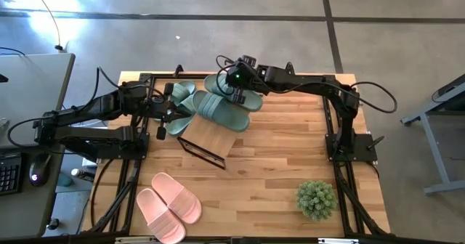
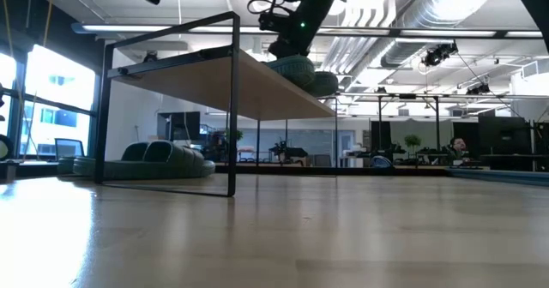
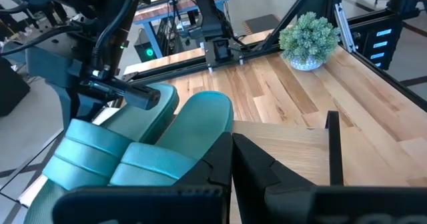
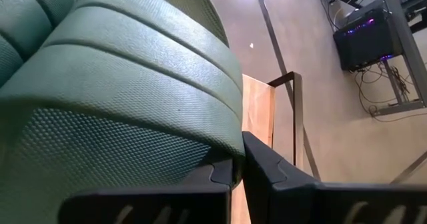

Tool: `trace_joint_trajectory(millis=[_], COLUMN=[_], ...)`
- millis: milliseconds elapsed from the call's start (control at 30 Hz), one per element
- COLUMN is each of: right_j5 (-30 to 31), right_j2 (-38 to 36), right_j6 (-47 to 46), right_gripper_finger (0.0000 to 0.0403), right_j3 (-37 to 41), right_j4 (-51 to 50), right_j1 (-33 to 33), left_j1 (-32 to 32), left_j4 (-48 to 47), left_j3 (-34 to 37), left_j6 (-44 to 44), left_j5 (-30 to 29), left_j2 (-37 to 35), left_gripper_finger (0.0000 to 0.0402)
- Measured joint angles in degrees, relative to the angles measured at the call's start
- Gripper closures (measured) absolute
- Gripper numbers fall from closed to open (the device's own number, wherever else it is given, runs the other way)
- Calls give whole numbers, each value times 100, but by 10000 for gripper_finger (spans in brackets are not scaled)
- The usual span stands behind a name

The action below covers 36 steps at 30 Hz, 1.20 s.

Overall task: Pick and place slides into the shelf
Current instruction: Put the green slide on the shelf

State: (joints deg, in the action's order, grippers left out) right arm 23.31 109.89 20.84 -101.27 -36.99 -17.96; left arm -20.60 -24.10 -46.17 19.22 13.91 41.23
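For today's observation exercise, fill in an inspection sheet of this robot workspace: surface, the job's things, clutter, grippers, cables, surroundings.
Surface: wooden table, mostly bare toward the front.
Job's things: shelf near the table's back, left of centre; green slides on and beside its top; pink slides at the front left, on the table.
Clutter: potted plant at the front right.
Grippers: left gripper shut, beside the green slides; right gripper shut, above the green slides on the shelf.
Cables: black cables loop along both arms.
Surroundings: grey floor; desk with keyboard and mouse to the left.
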Motion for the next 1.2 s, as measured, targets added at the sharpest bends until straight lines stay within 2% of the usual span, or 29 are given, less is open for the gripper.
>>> trace_joint_trajectory(millis=[267, 1033, 1200], right_j5=[-242, -228, -232], right_j2=[0, 188, 188], right_j6=[-181, -143, -133], right_gripper_finger=[403, 403, 386], right_j3=[0, -2, -2], right_j4=[21, 91, 93], right_j1=[-4, -2, -2], left_j1=[0, 0, 0], left_j4=[0, 0, 0], left_j3=[0, 0, 0], left_j6=[0, 0, 0], left_j5=[-1, -2, -2], left_j2=[0, 2, 2], left_gripper_finger=[401, 401, 401])
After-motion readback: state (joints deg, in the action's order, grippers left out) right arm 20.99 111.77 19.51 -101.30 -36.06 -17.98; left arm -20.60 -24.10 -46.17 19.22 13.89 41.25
